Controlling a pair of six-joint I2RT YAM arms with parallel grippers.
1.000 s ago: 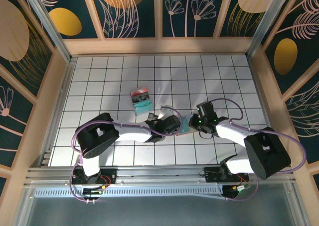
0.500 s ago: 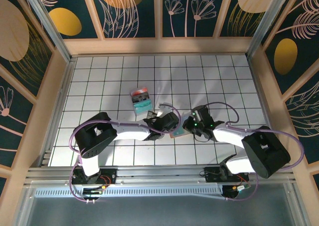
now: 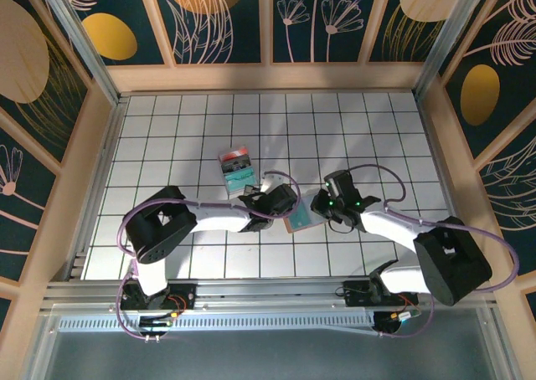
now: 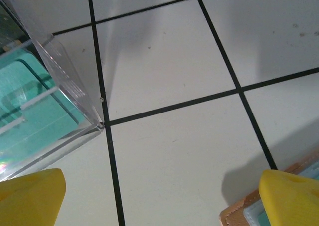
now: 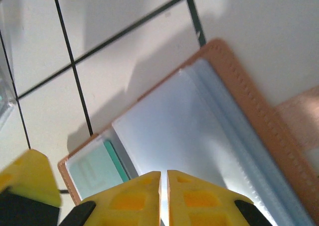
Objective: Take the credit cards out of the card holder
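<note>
White gridded tabletop (image 3: 377, 129) under card holder (image 3: 300, 219), floral walls (image 3: 226, 20) around

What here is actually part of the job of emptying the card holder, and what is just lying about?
Part of the job:
- card holder
- greenish card tucked in its pocket
- right claw, shut over the holder
- left claw, open beside it

Just lying about:
- clear box

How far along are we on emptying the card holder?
Done: the card holder lies open. In hand: the right gripper is shut over its clear sleeves, and whether it pinches one is unclear; the left gripper stands open beside it. Left: a teal card sits in its pocket.
</note>
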